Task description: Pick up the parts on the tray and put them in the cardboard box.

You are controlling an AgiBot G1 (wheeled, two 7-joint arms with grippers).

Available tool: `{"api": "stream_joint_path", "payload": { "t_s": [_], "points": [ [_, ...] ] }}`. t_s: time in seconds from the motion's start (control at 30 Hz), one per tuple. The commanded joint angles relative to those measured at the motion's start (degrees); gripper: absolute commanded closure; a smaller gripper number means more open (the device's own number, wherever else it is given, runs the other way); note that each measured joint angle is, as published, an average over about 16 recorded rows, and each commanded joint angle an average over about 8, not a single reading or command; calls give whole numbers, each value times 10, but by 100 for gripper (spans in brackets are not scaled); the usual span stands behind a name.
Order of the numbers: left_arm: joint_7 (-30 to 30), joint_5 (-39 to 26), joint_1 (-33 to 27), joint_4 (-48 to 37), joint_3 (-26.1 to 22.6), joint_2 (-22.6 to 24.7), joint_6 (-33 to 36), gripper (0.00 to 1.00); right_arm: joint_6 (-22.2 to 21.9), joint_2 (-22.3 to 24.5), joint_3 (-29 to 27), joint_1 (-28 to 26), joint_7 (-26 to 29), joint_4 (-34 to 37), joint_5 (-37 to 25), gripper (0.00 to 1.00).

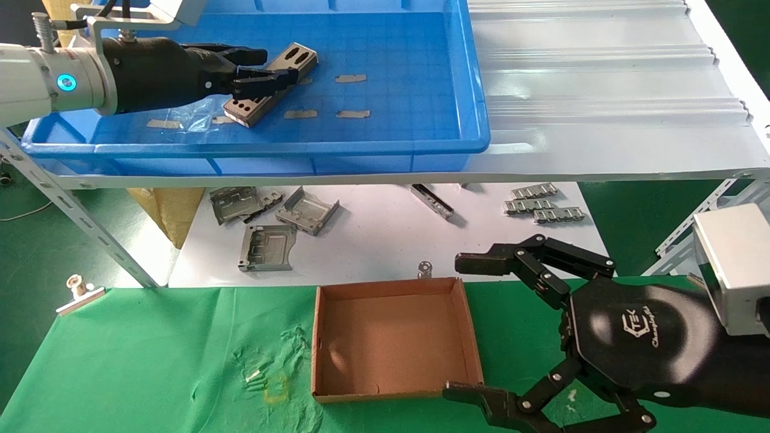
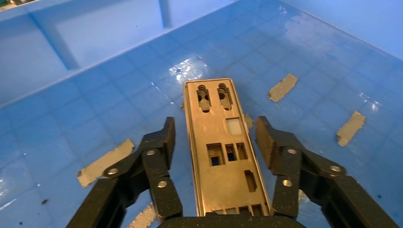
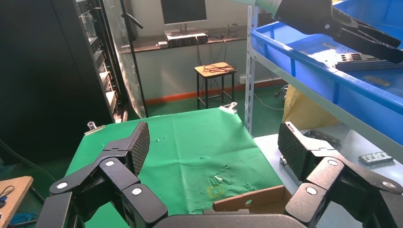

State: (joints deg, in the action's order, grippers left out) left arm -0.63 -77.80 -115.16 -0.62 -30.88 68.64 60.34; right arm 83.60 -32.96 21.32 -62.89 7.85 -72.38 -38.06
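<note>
Nearest the head camera, the right gripper (image 1: 466, 328) hangs over the green cloth (image 1: 150, 361) just beside the small shallow brown cardboard box (image 1: 469, 337), its black fingers spread wide with nothing between them. That box sits on the cloth with its low walls up and only bare cardboard floor showing inside.

Beyond the cloth, on a white surface (image 1: 373, 240), lie bent grey folded sheet-metal brackets (image 1: 271, 225) and, further to the right, small ribbed linked metal strips (image 1: 541, 204).

Above them, on the white corrugated metal sheet (image 1: 601, 78), rests the large shallow bright blue plastic tray (image 1: 469, 90). On its grid-patterned floor are several bits of tan tape (image 1: 352, 78) and a thick silver-grey metal bar (image 1: 274, 84) punched with rectangular and oval cutouts, lying flat at a slant near the tray's middle.

The left gripper (image 2: 216, 137) reaches into the tray over that bar. In the left wrist view its two black fingers (image 2: 161, 152) stand parted on either side of the bar's long edges, straddling it around the middle of its length, with a narrow gap visible between each pad and the metal.
</note>
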Motion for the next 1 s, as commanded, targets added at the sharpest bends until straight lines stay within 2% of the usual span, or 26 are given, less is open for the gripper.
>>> {"api": "stream_joint_path", "payload": {
  "t_s": [0.03, 0.6, 1.0],
  "points": [
    [1, 0, 1, 1, 0, 0, -4, 100, 0, 0, 0, 0, 0, 0, 0, 0],
    [-3, 5, -1, 9, 4, 3, -36, 100, 0, 0, 0, 0, 0, 0, 0, 0],
    [-8, 21, -22, 21, 14, -4, 13, 100, 0, 0, 0, 0, 0, 0, 0, 0]
  ]
}}
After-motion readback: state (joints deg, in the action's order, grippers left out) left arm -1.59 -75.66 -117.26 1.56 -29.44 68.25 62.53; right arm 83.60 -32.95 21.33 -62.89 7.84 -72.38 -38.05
